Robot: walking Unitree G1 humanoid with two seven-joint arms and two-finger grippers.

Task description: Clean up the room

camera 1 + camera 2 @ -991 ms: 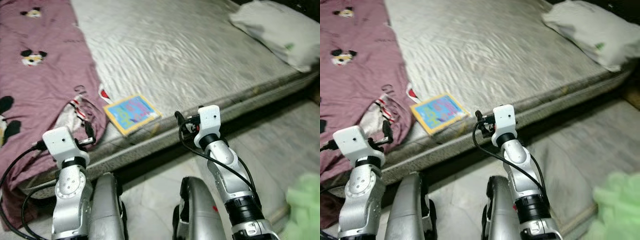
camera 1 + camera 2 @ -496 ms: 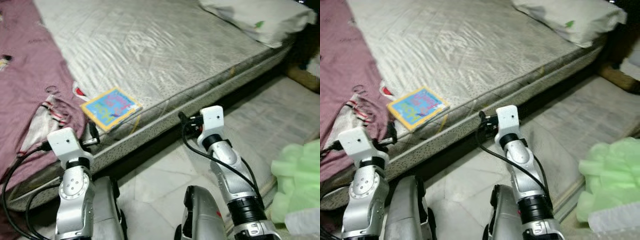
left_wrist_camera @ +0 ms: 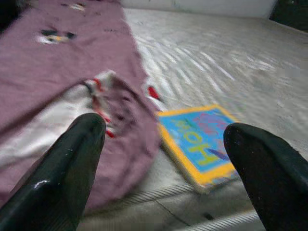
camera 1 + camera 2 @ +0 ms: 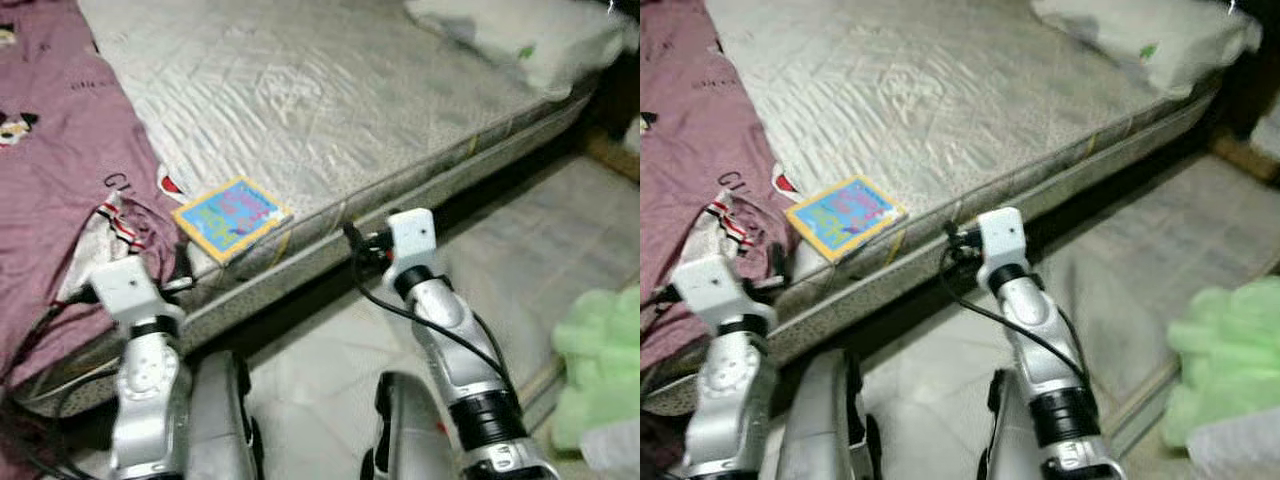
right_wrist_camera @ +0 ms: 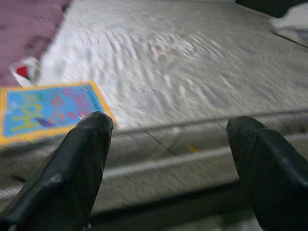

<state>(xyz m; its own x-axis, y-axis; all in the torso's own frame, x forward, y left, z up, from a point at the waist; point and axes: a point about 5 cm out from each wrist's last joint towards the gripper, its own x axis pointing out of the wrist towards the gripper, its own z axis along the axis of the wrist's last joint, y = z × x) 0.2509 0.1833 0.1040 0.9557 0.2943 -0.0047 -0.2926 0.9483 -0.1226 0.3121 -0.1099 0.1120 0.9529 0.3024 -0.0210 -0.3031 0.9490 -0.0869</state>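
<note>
Lying on mattress (image 4: 330, 90): book (image 4: 231, 216) (lettering perhaps "HOW").

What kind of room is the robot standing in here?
Most likely a bedroom: a bare grey mattress lies low over a tiled floor, with a pillow at its far end and a purple cartoon-print blanket beside a colourful book.

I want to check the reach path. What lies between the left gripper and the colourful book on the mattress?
In the left wrist view, the open left gripper points at the book; between them lies bare mattress edge, with the purple blanket beside it.
</note>
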